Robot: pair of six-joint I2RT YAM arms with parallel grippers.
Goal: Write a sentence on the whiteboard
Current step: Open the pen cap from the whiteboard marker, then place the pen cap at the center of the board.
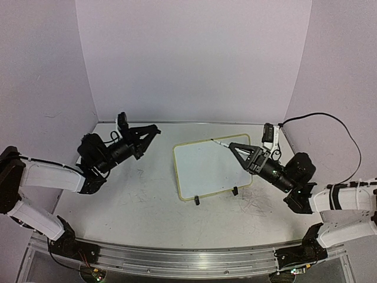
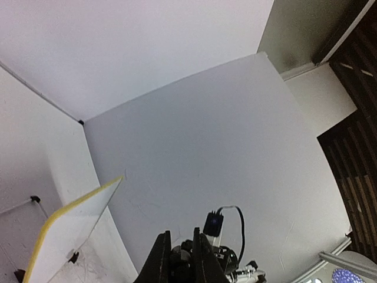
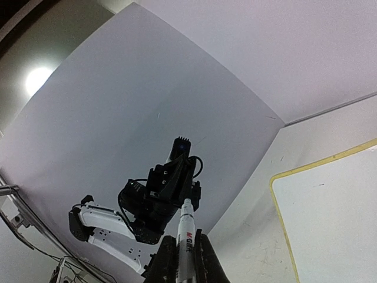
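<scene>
Right gripper [image 1: 235,146] clamped on the marker [image 1: 221,142]. In the right wrist view the barrel runs straight out between my fingers [image 3: 205,262].

Whiteboard [image 1: 206,171] lies flat mid-table, ahead and left of my right gripper. Its long axis runs left to right, the right end swung slightly away. Clip feet [image 1: 196,201] sit on the near edge. Face reads blank; no writing shows.

Marker tip hangs over the board's far edge, left of its middle. Contact with the surface: cannot tell.

Left gripper [image 1: 152,131] pinched together on the marker's cap, raised off the table [image 1: 135,200], well left of the board. The right arm is the nearer one and has the tool.

Judgement: the line wants to start near the far-left corner and run rightward toward my own wrist. There is open board all the way along and bare table around the rim. Mind sliding off the far edge.
</scene>
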